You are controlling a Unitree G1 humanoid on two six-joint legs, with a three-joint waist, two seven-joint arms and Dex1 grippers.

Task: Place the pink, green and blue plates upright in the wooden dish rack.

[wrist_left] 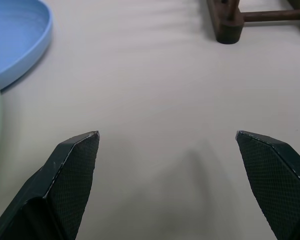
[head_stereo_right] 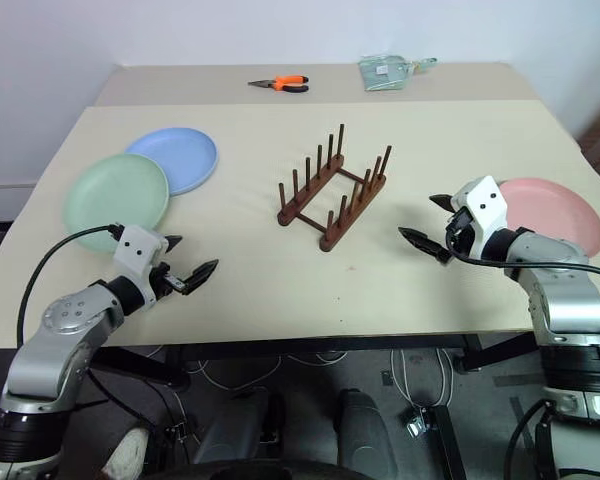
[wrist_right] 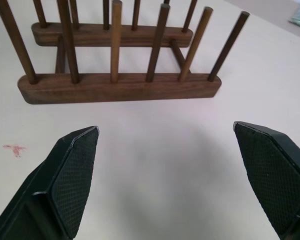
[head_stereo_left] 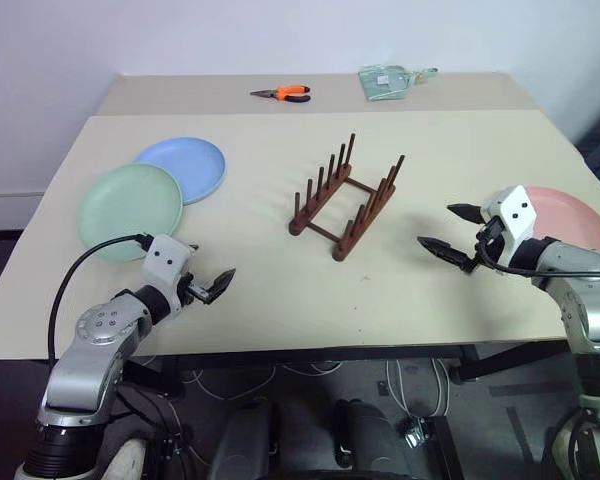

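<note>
Both arms are held low over the table; the left gripper point(head_stereo_left: 208, 285) and right gripper point(head_stereo_left: 450, 232) are spread apart, empty, aimed at the wooden dish rack point(head_stereo_left: 344, 197) at twelve o'clock.

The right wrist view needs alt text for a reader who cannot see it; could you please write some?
The open right claw hovers over a beige table, its two black fingers spread wide and holding nothing. Just beyond stands an empty wooden dish rack with two rows of upright pegs. A small red mark shows on the table.
</note>
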